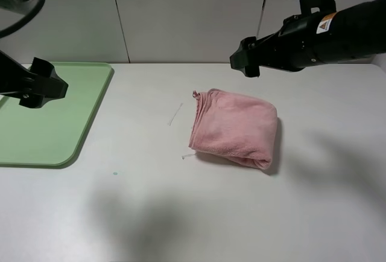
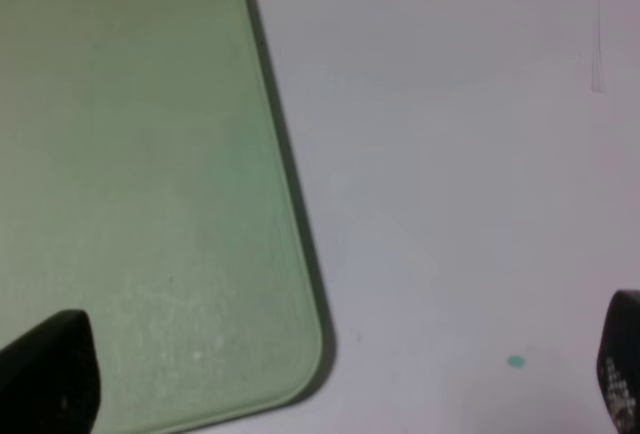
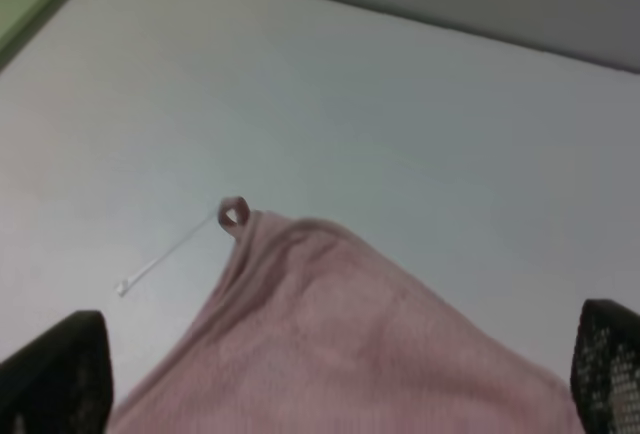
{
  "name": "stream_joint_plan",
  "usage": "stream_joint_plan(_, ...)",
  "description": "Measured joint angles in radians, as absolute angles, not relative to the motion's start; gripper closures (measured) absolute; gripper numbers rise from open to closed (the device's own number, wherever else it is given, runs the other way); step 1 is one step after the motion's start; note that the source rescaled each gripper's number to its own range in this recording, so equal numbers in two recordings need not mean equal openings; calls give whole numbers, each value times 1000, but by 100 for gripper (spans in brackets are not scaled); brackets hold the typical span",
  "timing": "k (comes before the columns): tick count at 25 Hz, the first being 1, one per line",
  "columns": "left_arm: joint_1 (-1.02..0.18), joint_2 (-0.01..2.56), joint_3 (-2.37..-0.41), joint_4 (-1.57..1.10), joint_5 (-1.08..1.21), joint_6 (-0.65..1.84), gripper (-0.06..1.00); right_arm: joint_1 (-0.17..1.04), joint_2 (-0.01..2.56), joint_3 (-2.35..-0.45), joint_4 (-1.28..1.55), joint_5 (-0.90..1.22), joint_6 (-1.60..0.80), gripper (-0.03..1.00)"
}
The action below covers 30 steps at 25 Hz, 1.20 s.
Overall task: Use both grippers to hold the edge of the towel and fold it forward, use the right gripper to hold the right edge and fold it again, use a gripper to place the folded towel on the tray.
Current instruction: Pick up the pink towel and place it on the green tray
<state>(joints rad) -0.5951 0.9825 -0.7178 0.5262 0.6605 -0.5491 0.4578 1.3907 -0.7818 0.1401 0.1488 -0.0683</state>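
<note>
The pink towel [image 1: 234, 128] lies folded into a thick packet in the middle of the table, its layered edge [image 1: 196, 117] facing left. A small loop [image 3: 233, 214] sticks out at its far left corner. My right gripper [image 1: 244, 60] hangs open above the table just behind the towel [image 3: 340, 344], touching nothing. At the left lies the pale-green tray [image 1: 54, 123], bare. My left gripper [image 1: 51, 87] hovers open over the tray's right part. In the left wrist view the tray's near corner [image 2: 150, 154] lies below the left gripper [image 2: 335, 394], whose fingers hold nothing.
A thin white plastic strip [image 1: 175, 114] lies on the table just left of the towel, with a smaller white bit [image 1: 188, 156] by the towel's front corner. A tiny teal speck [image 1: 114, 173] marks the table near the tray's front corner. A panelled wall rises behind.
</note>
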Motion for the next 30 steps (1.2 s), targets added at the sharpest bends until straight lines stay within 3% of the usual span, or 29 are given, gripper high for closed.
stream_joint_plan(10, -595, 982, -718, 526, 660, -549, -5, 277, 1235, -553, 160, 72, -69, -3)
stream_joint_plan(21, -595, 982, -718, 526, 660, -549, -5, 92, 1019, -427, 160, 71, -69, -3)
stream_joint_plan(30, -595, 982, -718, 526, 660, -549, -5, 74, 912, -424, 163, 242, -69, -3)
